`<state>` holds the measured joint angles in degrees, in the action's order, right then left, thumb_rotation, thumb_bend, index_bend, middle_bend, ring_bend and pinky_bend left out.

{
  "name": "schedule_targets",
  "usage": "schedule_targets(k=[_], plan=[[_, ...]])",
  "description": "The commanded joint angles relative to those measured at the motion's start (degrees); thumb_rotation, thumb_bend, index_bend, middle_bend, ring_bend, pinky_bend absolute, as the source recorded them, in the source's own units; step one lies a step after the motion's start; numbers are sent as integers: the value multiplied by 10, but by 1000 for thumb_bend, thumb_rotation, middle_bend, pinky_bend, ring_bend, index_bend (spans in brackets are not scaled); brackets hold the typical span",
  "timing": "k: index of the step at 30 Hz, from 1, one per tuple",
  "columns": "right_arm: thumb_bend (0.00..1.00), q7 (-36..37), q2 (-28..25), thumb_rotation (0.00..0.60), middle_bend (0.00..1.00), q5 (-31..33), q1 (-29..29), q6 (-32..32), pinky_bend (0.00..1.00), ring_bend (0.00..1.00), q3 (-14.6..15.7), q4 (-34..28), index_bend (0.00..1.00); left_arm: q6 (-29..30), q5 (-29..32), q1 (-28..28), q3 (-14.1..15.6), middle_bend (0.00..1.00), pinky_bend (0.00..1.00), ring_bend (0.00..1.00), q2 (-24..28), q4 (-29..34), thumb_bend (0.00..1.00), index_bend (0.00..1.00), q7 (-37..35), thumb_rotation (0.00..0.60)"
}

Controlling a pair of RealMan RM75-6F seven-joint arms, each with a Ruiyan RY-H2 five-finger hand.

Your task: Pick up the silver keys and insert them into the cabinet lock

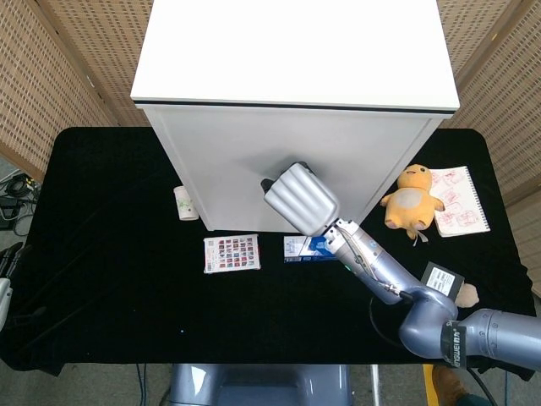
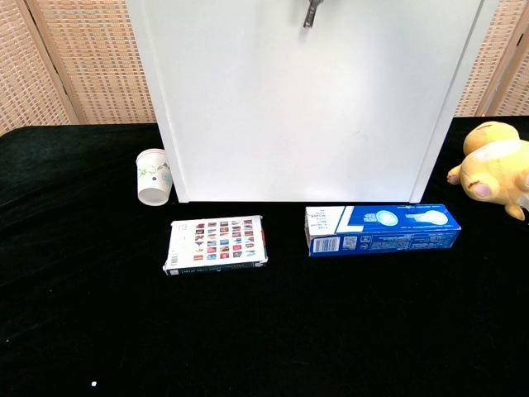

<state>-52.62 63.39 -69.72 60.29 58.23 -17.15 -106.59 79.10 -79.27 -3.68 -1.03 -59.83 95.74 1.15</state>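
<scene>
Staged lab tabletop, black cloth (image 1: 110, 279), wicker screens (image 1: 51, 76)

One white cabinet (image 1: 292, 118) is counted on the black table (image 1: 110, 279). One paper cup (image 2: 154, 176) is seen beside the cabinet's left corner. Two flat boxes are counted in front of it: one card box (image 2: 216, 245) printed with small pictures and one blue box (image 2: 382, 229). One yellow plush toy (image 1: 412, 200) and one notepad (image 1: 458, 200) are counted on the right. One silver metal piece (image 2: 311, 13) is seen at the cabinet front. Two robot hands are counted.
</scene>
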Motion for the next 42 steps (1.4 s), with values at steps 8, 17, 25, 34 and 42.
schedule_targets(k=[8,17,25,34,42], plan=[[334,-18,16,600,926,-1,1,29,1000,929,0,4,643,0,0,0,0,0,0,0,1,0,0,0,-2,600],[150,-31,25,600,930,-13,-1,57,1000,932,-3,6,649,0,-1,-1,1,0,0,0,0,1,0,0,2,600],[125,-39,27,600,938,-19,-2,70,1000,937,-7,4,654,0,-1,-1,1,0,0,0,-2,0,0,0,3,600],[126,-17,-1,600,938,-44,-21,82,1000,937,-2,-19,654,2,-4,0,2,0,0,0,-1,0,0,0,1,600],[104,108,-69,600,937,-209,-98,143,1000,937,55,-7,657,9,-15,3,5,0,0,0,-1,-1,0,0,-2,600]])
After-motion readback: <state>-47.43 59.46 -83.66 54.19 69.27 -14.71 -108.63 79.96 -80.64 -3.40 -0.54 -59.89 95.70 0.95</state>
